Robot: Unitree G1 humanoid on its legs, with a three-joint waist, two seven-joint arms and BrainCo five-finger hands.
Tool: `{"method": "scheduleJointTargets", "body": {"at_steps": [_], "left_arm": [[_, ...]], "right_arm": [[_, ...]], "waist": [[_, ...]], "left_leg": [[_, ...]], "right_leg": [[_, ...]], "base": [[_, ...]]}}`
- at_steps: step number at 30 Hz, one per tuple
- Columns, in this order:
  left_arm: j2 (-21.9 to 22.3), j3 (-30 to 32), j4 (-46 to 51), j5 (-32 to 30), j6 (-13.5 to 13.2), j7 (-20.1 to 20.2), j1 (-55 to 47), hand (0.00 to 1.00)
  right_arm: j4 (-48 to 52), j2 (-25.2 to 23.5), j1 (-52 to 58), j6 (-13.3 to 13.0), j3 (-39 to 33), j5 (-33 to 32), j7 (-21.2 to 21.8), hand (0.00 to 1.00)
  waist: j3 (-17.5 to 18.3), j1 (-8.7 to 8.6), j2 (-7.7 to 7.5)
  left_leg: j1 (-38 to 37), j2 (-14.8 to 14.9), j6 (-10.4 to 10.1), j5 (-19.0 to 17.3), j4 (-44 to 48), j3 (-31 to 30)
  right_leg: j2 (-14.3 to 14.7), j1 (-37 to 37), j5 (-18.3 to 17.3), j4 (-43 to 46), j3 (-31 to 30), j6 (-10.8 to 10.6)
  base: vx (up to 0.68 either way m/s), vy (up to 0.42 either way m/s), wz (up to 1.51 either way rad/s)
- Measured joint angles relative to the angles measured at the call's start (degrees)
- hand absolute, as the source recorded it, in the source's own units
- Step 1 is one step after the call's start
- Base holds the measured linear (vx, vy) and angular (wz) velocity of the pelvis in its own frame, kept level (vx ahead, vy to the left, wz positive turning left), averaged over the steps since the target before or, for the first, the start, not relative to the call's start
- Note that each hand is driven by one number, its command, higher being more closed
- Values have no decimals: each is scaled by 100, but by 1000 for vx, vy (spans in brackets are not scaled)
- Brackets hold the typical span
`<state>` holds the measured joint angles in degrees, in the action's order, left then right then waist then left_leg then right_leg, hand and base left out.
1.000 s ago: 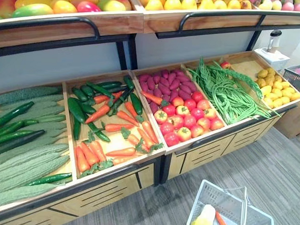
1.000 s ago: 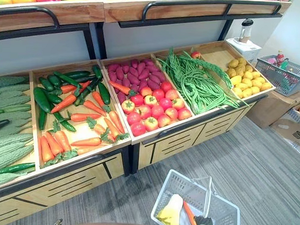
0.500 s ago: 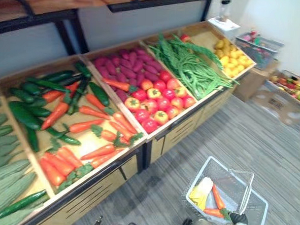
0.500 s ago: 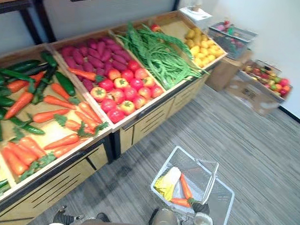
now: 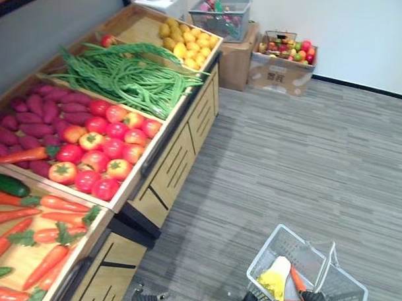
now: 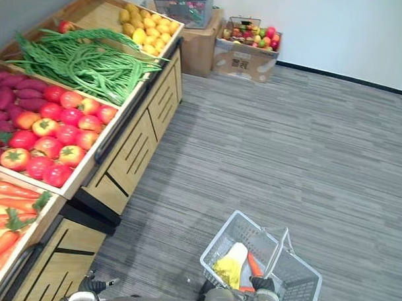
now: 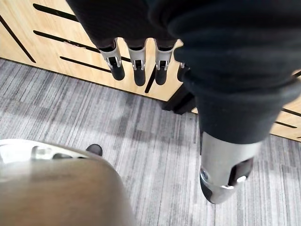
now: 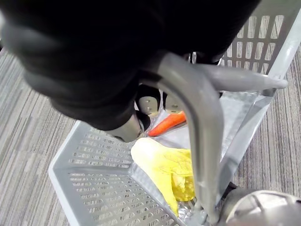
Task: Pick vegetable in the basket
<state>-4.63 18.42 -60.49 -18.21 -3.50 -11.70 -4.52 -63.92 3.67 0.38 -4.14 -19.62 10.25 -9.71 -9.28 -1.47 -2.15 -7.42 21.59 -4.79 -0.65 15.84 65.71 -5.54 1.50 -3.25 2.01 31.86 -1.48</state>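
Fingers [image 8: 146,102] of the right hand [image 8: 94,61] are curling round the grey handle [image 8: 200,127] of the basket [image 8: 94,188], and the hand is gripping it firmly. The right wrist view is giving the close look at that grip. It is also looking down through the handle at an orange carrot [image 8: 167,123] and a yellow leafy vegetable [image 8: 164,167] lying on the basket's floor. So the picked vegetables are sitting inside the basket, directly below the gripping hand, with the carrot nearer the fingers.

Over in the left wrist view, the left hand [image 7: 211,70] is hanging with its fingers [image 7: 138,66] straight and holding nothing, in front of the slotted wooden front of the stand [image 5: 177,156].

The eye views are taking in the wider room. The basket is hanging over grey striped carpet [image 5: 306,161], well apart from the stand. Crates on the stand are showing loose carrots [image 5: 47,218], tomatoes [image 5: 102,147], purple tubers [image 5: 37,112], green beans [image 5: 124,78] and yellow produce [image 5: 188,44]. Beyond them, a cardboard box of fruit [image 5: 280,64] is sitting against the white wall [image 5: 337,30].
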Motion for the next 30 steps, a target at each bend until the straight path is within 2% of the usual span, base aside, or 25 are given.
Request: {"method": "scheduleJointTargets", "body": {"at_steps": [1,2,3,4,5,6,7,8,9,11,12,13,16,18,23,30], "left_arm": [[2,54,5,37,-2,-28,-10,0],[0,120,3,191,-7,-56,-33,0],[8,158,1,236,-7,-66,-39,0],[39,156,5,366,-15,-113,-47,0],[120,142,5,469,-28,-152,-54,0],[162,102,5,470,-34,-154,-67,0],[229,75,17,472,-58,-155,-132,0],[231,37,16,473,-101,-154,-164,0],[223,-22,14,477,-140,-139,-221,0],[222,-106,2,639,-159,-34,-246,0],[230,-139,-8,680,-160,-25,-260,0],[216,-192,-50,686,-176,44,-256,0],[71,-255,-94,682,-228,90,-281,0],[28,-386,-112,682,-231,88,-273,0],[-1,-502,-153,681,-260,169,-253,0],[0,-492,-253,686,-264,210,-222,0]], "right_arm": [[7,23,-1,-31,136,3,15,100],[8,49,-5,-69,307,6,24,100],[8,61,-5,-114,395,8,27,100],[11,93,-6,-148,432,17,30,100],[5,160,-18,-159,433,44,29,100],[-2,210,-17,-158,441,44,31,100],[-2,263,21,-161,496,45,34,100],[-2,286,24,-162,544,45,37,100],[2,305,34,-163,611,45,39,100],[6,340,132,-171,653,45,61,100],[10,366,164,-177,650,44,66,100],[-4,361,215,-184,653,44,87,100],[9,207,225,-266,648,49,149,100],[9,218,219,-277,643,50,144,100],[0,213,202,-295,648,114,165,100],[-46,219,203,-270,420,229,272,100]], "waist": [[-2,1,18],[-15,19,42],[-22,30,70],[-54,63,45],[-68,79,123],[-84,105,166],[-64,138,224],[-67,161,229],[-64,177,234],[-44,174,298],[-16,171,363],[36,189,353],[107,171,156],[131,158,132],[148,172,117],[170,160,135]], "left_leg": [[-19,353,-3,-42,557,-15],[-33,635,19,-28,1060,-312],[23,746,62,-7,1288,-650],[210,630,-24,-248,1341,-1473],[441,59,-106,-595,1164,-2916],[475,-173,-115,-714,1025,-3371],[530,-648,-150,-855,638,-4159],[541,-851,-162,-886,420,-4478],[599,-1164,-189,-923,-29,-5077],[678,-1369,-189,-871,-777,-5896],[716,-1352,-176,-770,-910,-6018],[680,-1403,-129,-711,-880,-5824],[608,-1641,31,-792,-983,-5481],[581,-1771,137,-852,-985,-5329],[303,-1954,154,-862,-1149,-5026],[233,-1914,222,-914,-1171,-5101]], "right_leg": [[126,25,-25,-3,-192,50],[241,79,-43,-6,-456,156],[290,103,-42,-7,-611,193],[292,100,-46,13,-860,221],[246,72,-29,5,-1246,231],[235,57,-16,-10,-1409,210],[226,-24,-15,-6,-1767,152],[229,-62,-9,-5,-1948,147],[239,-139,41,-8,-2230,68],[304,-226,132,-15,-2607,-75],[354,-242,158,-33,-2669,-118],[302,-223,258,-130,-2891,-268],[82,-259,424,-304,-3170,-409],[-40,-331,453,-263,-3271,-459],[-158,-282,484,-267,-3203,-505],[-133,-103,521,-450,-2890,-523]], "base": [[-128,-83,-80],[-111,-76,-92],[-81,-49,-102],[-54,10,-127],[-56,51,-134],[-48,101,-157],[-40,99,-121],[-36,125,-150],[-21,107,-116],[-22,169,-106],[-2,231,-91],[21,177,-61],[76,213,-57],[125,242,-34],[74,96,-26],[1,-20,7]]}}
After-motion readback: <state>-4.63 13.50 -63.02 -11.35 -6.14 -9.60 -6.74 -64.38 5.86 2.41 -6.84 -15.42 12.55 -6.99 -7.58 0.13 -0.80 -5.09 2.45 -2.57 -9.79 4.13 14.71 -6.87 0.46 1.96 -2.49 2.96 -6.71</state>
